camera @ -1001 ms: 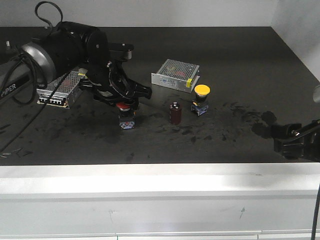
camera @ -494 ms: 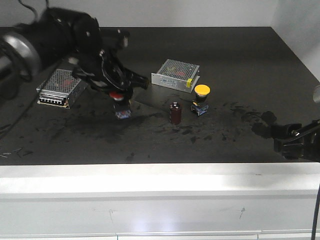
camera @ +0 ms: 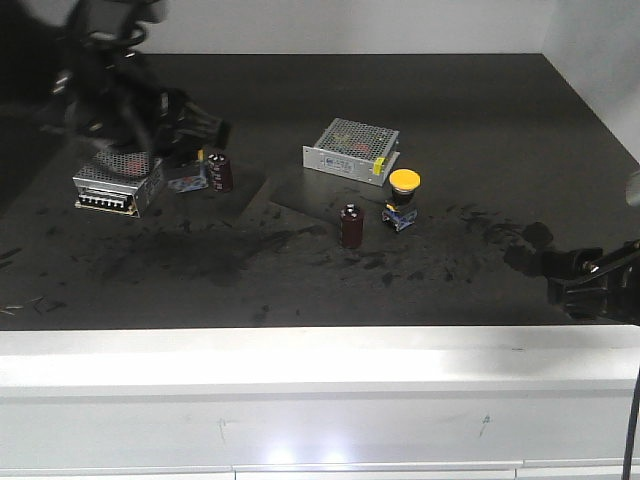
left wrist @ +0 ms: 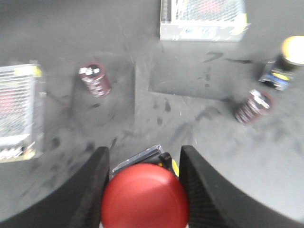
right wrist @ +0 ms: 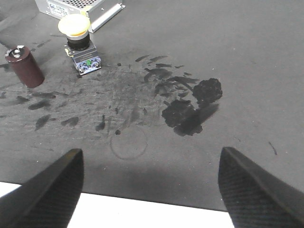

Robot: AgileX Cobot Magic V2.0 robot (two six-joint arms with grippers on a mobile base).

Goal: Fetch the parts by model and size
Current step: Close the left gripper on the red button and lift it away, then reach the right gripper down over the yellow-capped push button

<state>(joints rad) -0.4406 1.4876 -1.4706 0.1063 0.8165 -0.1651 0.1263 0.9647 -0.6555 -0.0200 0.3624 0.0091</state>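
One red-capped switch, seemingly upright, in left pincer.

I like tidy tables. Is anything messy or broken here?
The black table is smeared with dark smudges, thickest beside the yellow button. Nothing looks broken or tipped over.

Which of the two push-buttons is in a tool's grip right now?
The red-capped button, held in the left tool. The yellow-capped button stands free on the table beside a brown cylinder, with no tool touching it.
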